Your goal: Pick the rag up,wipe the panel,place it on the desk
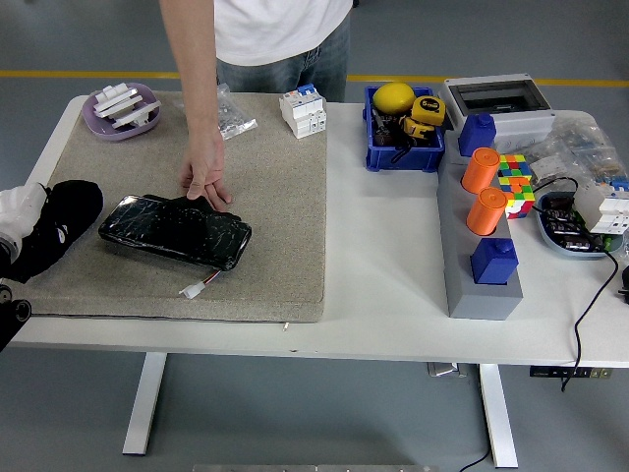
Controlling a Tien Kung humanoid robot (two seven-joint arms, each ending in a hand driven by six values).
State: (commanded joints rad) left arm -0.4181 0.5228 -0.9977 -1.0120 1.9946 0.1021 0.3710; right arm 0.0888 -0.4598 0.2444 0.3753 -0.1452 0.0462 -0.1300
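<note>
I saw the left robot hand [49,231] clenched around the soft, light rag [22,211], bunched at its middle. The glossy, fragile-looking panel [175,231] lay just right of it, a person's hand [206,177] steadying its far edge.

Bright even overhead light, soft shadows — sharp, slight glare on the panel

Black rag [59,221] & glossy black panel [175,231] on beige mat [275,187], white table [383,265], 2 orange cylinders [482,169].

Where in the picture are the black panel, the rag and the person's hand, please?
black panel [175,231]: head view, the middle of its glossy top face.
rag [57,226]: head view, the dark cloth at the mat's left edge.
person's hand [205,177]: head view, the back of the hand, fingertips on the panel's far edge.
</note>
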